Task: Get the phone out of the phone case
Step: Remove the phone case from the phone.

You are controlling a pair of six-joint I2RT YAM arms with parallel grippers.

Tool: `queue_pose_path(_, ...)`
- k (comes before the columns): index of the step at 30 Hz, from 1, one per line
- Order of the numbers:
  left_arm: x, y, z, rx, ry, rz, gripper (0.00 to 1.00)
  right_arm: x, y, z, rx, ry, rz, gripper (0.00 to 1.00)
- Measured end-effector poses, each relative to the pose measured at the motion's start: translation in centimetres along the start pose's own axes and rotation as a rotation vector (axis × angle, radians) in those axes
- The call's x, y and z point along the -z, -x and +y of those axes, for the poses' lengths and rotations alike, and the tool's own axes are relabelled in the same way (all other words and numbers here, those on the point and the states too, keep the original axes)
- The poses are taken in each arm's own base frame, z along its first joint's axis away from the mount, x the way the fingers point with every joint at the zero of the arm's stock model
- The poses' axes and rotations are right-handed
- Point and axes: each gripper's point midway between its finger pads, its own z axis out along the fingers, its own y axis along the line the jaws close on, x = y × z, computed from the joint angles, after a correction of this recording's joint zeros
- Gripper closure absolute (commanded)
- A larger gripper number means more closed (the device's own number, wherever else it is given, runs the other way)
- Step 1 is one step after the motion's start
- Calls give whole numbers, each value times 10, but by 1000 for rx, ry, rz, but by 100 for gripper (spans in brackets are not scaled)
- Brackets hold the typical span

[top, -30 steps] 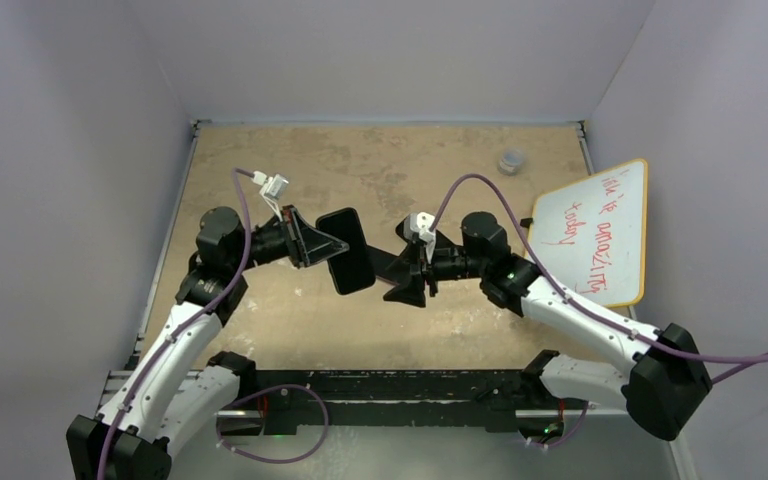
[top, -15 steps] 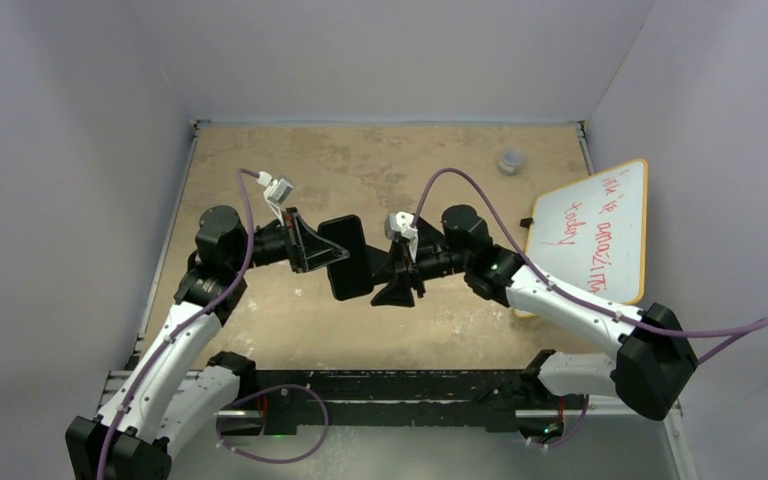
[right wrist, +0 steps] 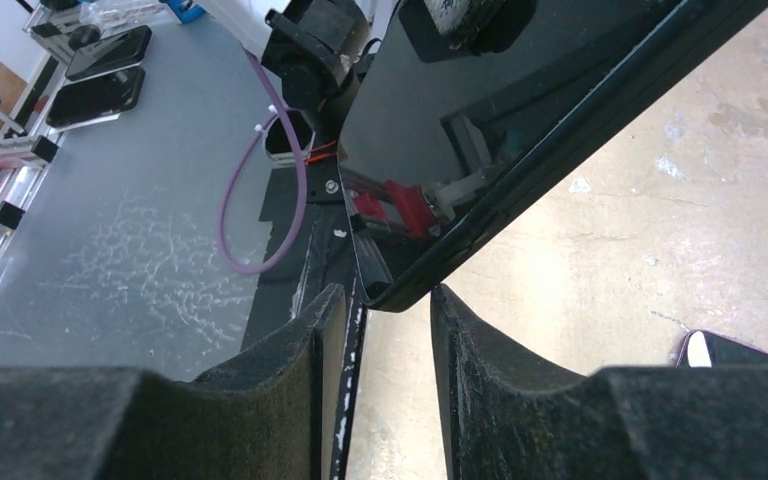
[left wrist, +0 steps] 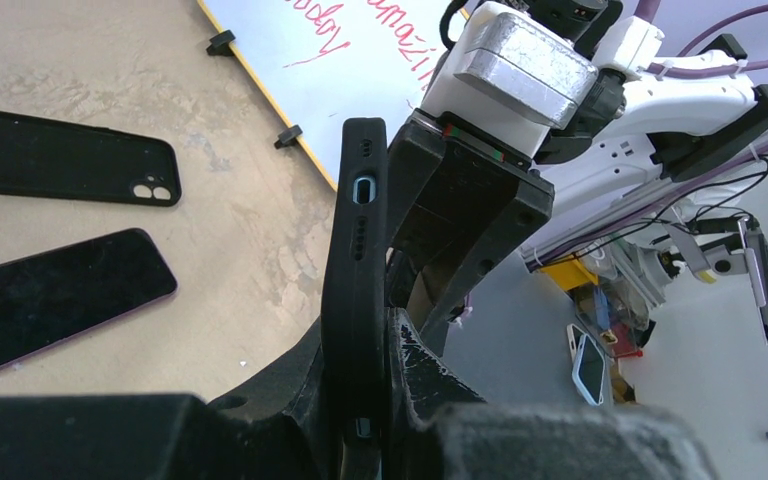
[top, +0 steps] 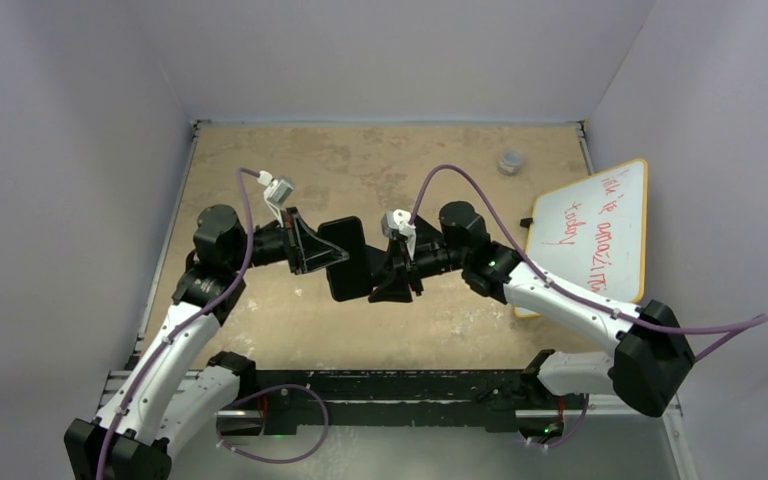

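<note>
A black phone in its black phone case (top: 347, 258) hangs above the table, held on edge by my left gripper (top: 332, 254), which is shut on it. In the left wrist view the case (left wrist: 360, 230) runs up edge-on from between my fingers, left gripper (left wrist: 365, 350). My right gripper (top: 380, 274) has come up against the phone's other side. In the right wrist view the phone's glossy screen (right wrist: 520, 110) fills the top, and its lower corner sits just at the mouth of the right gripper (right wrist: 388, 325). The jaws stand apart with a gap on both sides of the corner.
On the table below lie a loose black case (left wrist: 75, 158) and a bare dark phone (left wrist: 60, 295). A whiteboard with red writing (top: 595, 230) leans at the right. A small grey cup (top: 511, 160) stands at the back right. Purple walls enclose three sides.
My right gripper has moved left until its jaws reach the phone's corner, and the jaws have narrowed. The left gripper has kept its hold, shifting the phone only slightly.
</note>
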Motion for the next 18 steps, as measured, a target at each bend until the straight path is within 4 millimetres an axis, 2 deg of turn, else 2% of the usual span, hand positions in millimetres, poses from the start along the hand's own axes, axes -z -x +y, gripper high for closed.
queue_pose_path(4, 0, 1, -2, -12, -8, 2, 100, -1, 2, 1, 0, 14, 0, 66)
queue_pose_path(12, 1, 1, -4, -23, -14, 5, 100, -2, -3, 1, -16, 21, 15, 89)
queue_pose_path(18, 1, 4, -10, -24, -41, 0, 100, -2, -2, 2, 3, 33, 14, 100)
